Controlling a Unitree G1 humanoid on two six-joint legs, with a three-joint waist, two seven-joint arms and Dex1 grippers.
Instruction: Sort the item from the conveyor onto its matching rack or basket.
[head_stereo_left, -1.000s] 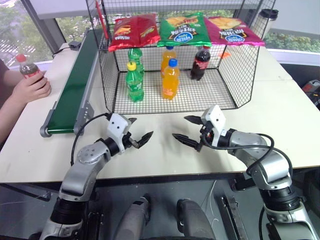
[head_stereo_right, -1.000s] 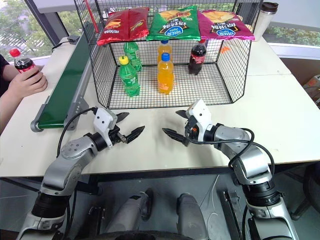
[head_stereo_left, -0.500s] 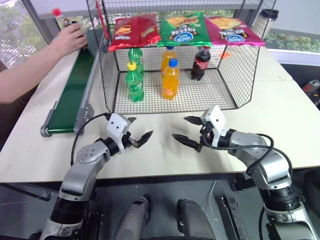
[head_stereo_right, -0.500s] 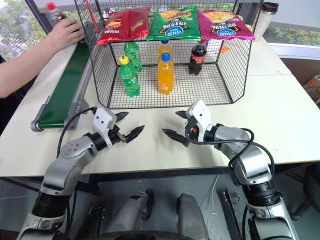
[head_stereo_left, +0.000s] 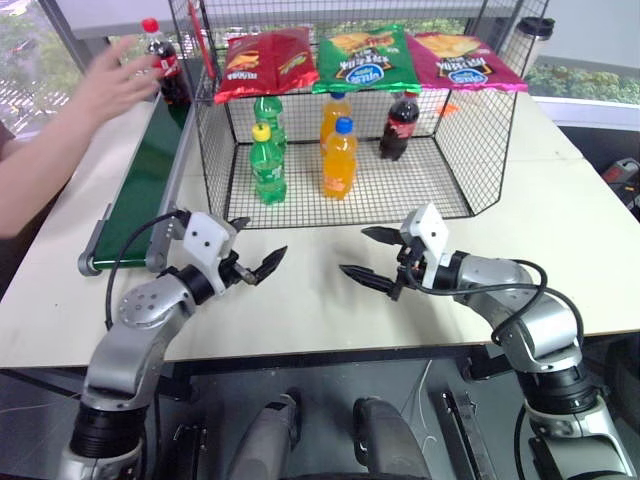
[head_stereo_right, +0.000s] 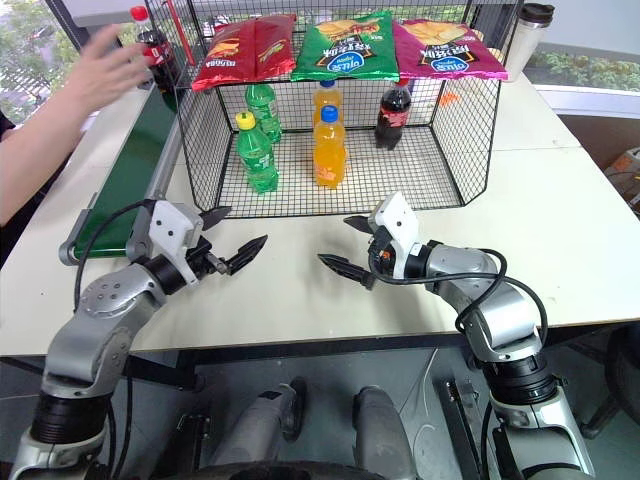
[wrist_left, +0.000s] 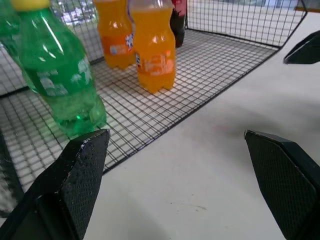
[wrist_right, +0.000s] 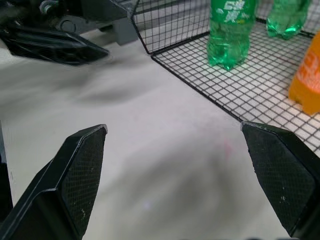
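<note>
While both grippers hover low over the white counter (head_stereo_left: 560, 210), left gripper (head_stereo_left: 252, 254) and right gripper (head_stereo_left: 372, 255) each have fingers spread wide, holding nothing. Beyond them the black wire cage (head_stereo_left: 480, 150) holds two green bottles, two orange soda bottles and one cola bottle. Farther off, the small cola bottle (head_stereo_left: 160, 62) stands upright at the far end of the green conveyor (head_stereo_left: 140, 190), a person's hand (head_stereo_left: 110, 82) just beside it.

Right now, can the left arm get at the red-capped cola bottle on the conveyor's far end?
Probably not yet. The small red-capped cola bottle stands at the far end of the dark green conveyor belt, beside a person's hand, well beyond the open left end effector near the table's front.
</note>
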